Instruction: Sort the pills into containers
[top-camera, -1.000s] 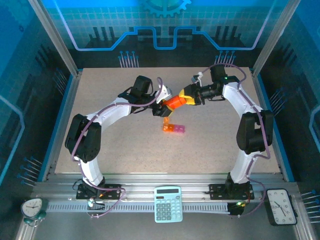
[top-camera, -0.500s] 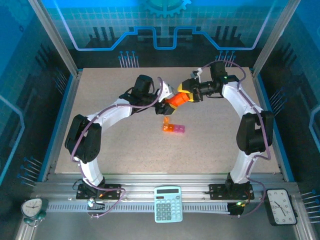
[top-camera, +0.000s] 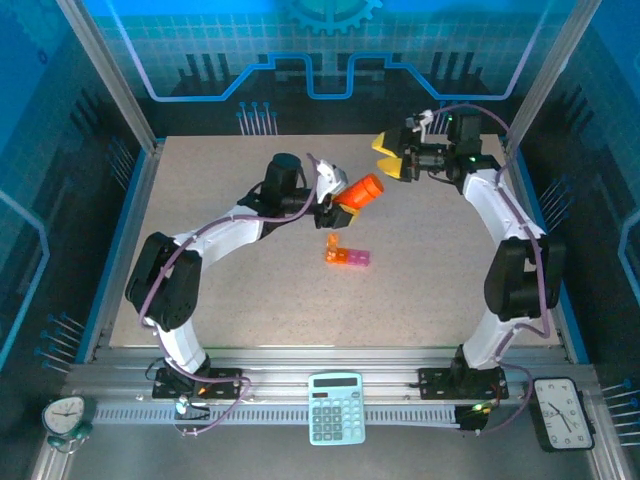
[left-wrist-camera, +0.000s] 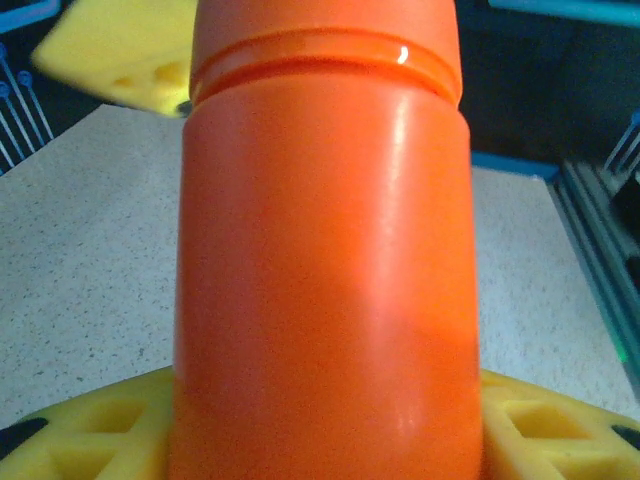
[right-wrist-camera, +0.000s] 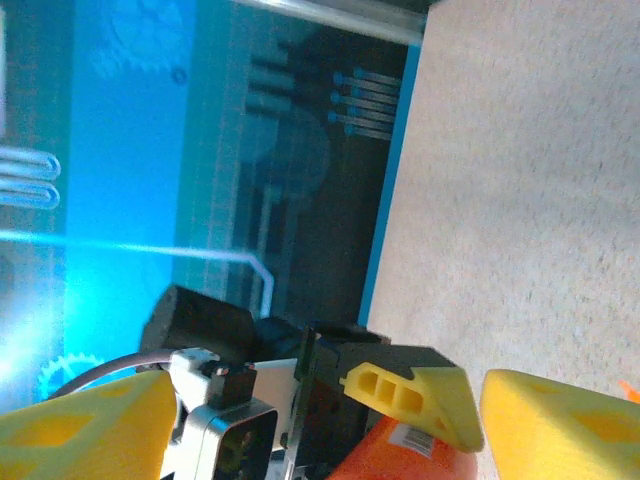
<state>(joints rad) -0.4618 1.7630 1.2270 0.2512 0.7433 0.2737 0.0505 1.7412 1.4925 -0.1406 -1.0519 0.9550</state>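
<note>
Found the left pincer (top-camera: 342, 202) pinching the orange bottle (top-camera: 362, 189) at one end, above the tabletop (top-camera: 220, 290) near its middle. Noted the bottle tilted, free end raised and pointing toward the right arm. Confirmed from the left wrist view: bottle (left-wrist-camera: 320, 250) seated between the yellow fingers (left-wrist-camera: 90, 440), both pressed against its sides, with a raised ring running round it near the far end.

Found the right pincer (top-camera: 394, 158) spread wide with nothing between its fingers, held off the tabletop toward the far right. Judged it near the bottle's free end but apart from it. Checked in the right wrist view: yellow fingers (right-wrist-camera: 85, 425) well parted at the lower corners.

Located the containers (top-camera: 347, 256) lying flat on the tabletop, just nearer than the held bottle and clear of both pincers. Recorded an orange section on the left joined to a pink-magenta section on the right. Made out a small orange piece standing at the strip's left end, possibly a raised lid; too small to settle.

Logged a calculator (top-camera: 336, 407) on the near rail between the arm bases.
</note>
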